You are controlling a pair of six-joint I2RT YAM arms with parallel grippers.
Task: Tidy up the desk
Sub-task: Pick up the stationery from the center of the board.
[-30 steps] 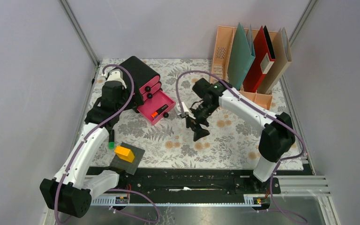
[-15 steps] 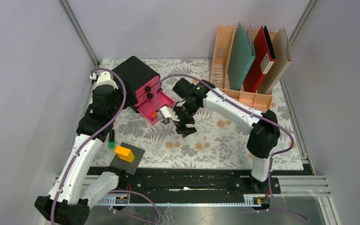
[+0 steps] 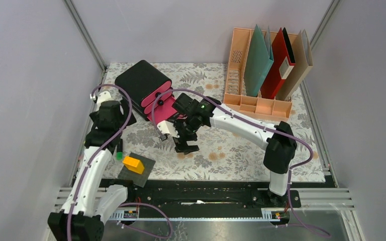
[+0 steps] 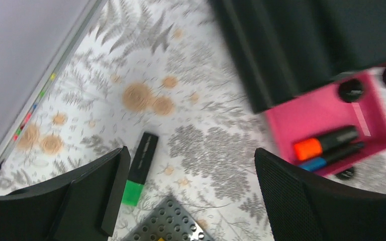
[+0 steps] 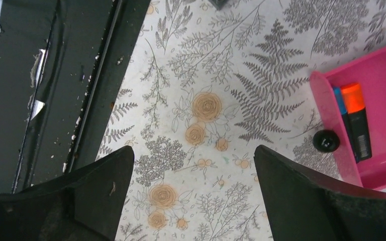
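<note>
The desk (image 3: 241, 145) is covered in a pale cloth with fern leaves and orange flowers. My left gripper (image 3: 108, 141) is open and empty above the near-left part; in its wrist view (image 4: 191, 201) a black highlighter with a green cap (image 4: 139, 166) lies by its left finger. My right gripper (image 3: 184, 145) is open and empty just in front of the open pink drawer (image 3: 162, 111); in its wrist view (image 5: 193, 201) bare cloth lies between the fingers. The drawer (image 5: 382, 165) holds an orange-capped marker (image 5: 358, 120) and a blue one (image 5: 339, 105).
The black drawer box (image 3: 143, 80) stands at the back left. A grey perforated plate (image 3: 141, 173) with an orange block (image 3: 133, 163) lies at the near left, the green-capped highlighter (image 3: 119, 155) beside it. A peach file rack (image 3: 259, 105) with folders stands at the back right.
My right arm has moved a little left, closer to the front of the open drawer. My left arm has drawn back from the drawer box toward the near left.
</note>
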